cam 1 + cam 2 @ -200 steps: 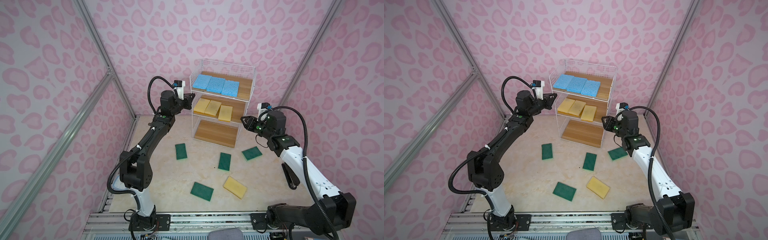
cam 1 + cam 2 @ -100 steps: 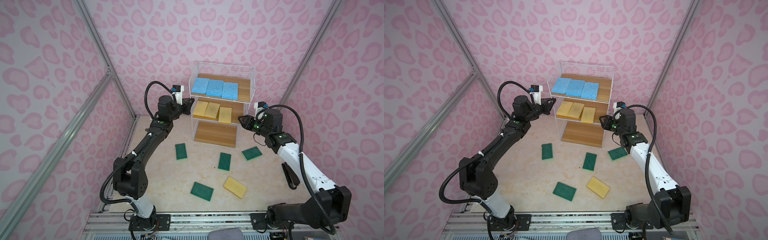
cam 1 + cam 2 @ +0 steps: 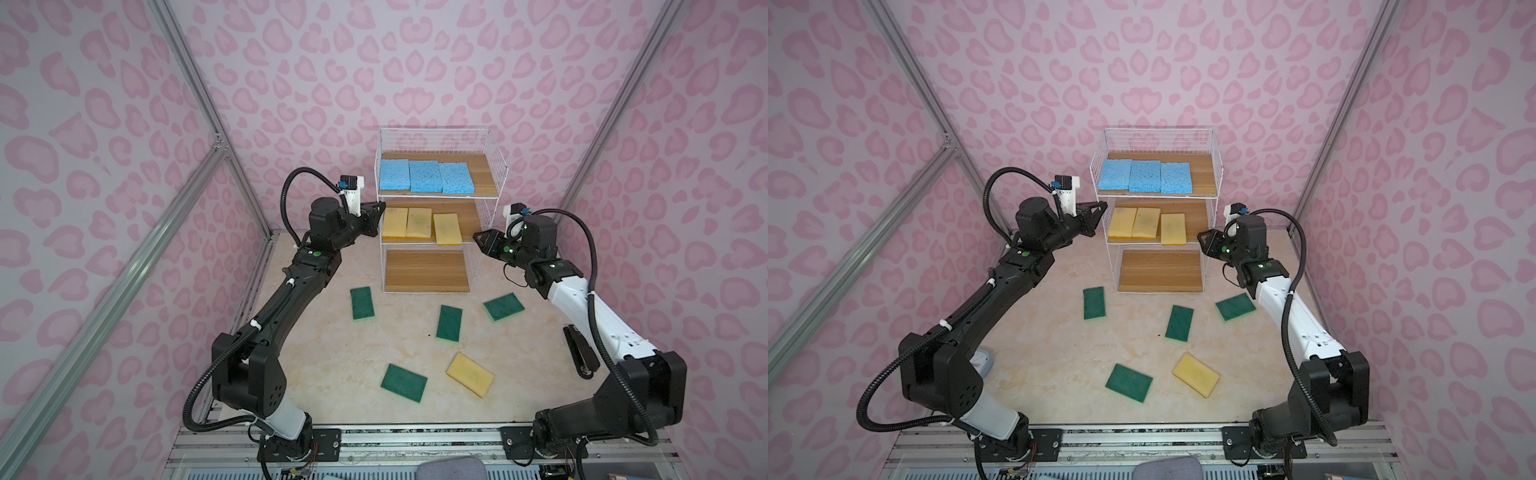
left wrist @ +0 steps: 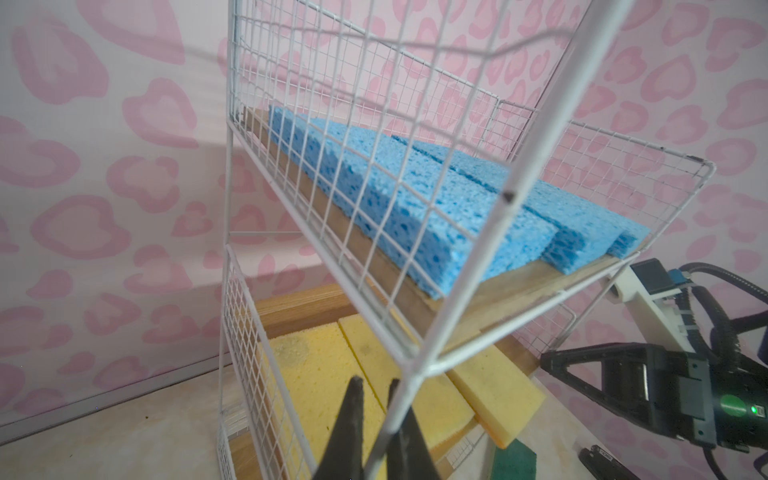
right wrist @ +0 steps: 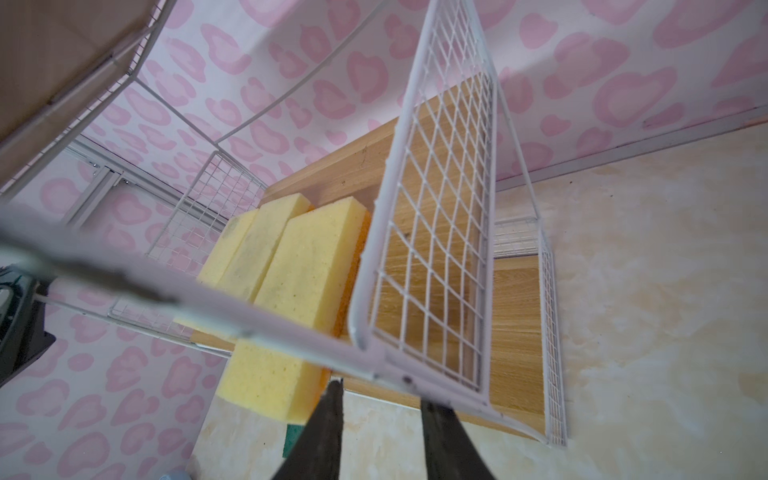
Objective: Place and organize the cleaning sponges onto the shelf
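Left gripper (image 3: 380,207) at the 9 o'clock side of the shelf (image 3: 426,270), middle tier: jaws all but together, front post between them, seemingly pinched. Shelf stands at 12 o'clock on the table (image 3: 324,353). Three blue sponges (image 3: 424,176) on top board, three yellow sponges (image 3: 419,222) on middle, bottom board bare. Four green sponges (image 3: 361,303) and one loose yellow sponge (image 3: 469,375) lie on the table toward 6 o'clock. Right gripper (image 3: 478,239) at shelf's 3 o'clock corner, jaws apart, empty. Step, as judged: squaring the shelf. Next calls for release, then fetching the loose yellow.

Shelf (image 3: 482,176) front seemingly open, bottom bare
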{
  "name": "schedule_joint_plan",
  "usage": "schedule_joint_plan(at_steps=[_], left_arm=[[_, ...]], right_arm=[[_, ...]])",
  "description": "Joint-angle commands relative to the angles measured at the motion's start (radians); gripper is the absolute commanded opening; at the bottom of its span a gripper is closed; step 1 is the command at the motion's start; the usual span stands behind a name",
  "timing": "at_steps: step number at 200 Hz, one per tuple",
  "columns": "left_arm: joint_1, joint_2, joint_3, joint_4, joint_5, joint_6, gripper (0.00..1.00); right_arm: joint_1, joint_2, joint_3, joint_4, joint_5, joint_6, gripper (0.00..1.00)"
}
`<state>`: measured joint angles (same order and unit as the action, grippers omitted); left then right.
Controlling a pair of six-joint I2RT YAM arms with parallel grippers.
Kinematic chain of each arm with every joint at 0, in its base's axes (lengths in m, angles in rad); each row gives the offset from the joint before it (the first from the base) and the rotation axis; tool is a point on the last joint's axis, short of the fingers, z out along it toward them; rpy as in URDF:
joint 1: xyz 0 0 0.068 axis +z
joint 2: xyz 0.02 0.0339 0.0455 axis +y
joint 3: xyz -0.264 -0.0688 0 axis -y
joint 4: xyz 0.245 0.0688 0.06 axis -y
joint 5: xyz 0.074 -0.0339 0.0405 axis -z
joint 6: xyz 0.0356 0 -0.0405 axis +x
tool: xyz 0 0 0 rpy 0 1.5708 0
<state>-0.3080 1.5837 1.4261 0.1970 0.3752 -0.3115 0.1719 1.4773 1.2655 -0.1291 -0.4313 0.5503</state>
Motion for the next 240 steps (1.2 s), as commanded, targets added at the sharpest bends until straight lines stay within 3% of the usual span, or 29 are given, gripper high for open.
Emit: schedule_joint_plan(at_steps=[1, 24, 46, 86, 130, 158, 209, 240], left_arm=[[0.006, -0.045, -0.037, 0.065, -0.059, -0.146, 0.04], [0.007, -0.054, -0.045, 0.051, -0.076, -0.125, 0.04], [0.007, -0.052, -0.032, 0.041, -0.079, -0.12, 0.11], [0.007, -0.051, -0.04, 0.05, -0.074, -0.138, 0.43], [0.007, -0.09, -0.1, 0.063, -0.098, -0.152, 0.62], [0.006, -0.126, -0.136, 0.058, -0.114, -0.156, 1.0], [0.007, -0.24, -0.23, 0.048, -0.169, -0.181, 0.98], [0.007, -0.323, -0.299, -0.03, -0.267, -0.239, 0.98]], right_arm=[[-0.002, 0.038, 0.025, 0.059, -0.021, 0.008, 0.34], [0.0, 0.059, 0.045, 0.065, -0.031, 0.01, 0.34], [0.001, 0.064, 0.048, 0.066, -0.047, 0.009, 0.37], [0.018, 0.04, 0.023, 0.064, -0.046, 0.006, 0.43], [0.028, -0.003, -0.015, 0.056, -0.041, 0.011, 0.58], [0.027, -0.035, -0.039, 0.057, -0.047, 0.027, 0.63], [0.041, -0.123, -0.119, 0.07, -0.07, 0.088, 0.62], [0.072, -0.174, -0.224, 0.168, -0.073, 0.203, 0.6]])
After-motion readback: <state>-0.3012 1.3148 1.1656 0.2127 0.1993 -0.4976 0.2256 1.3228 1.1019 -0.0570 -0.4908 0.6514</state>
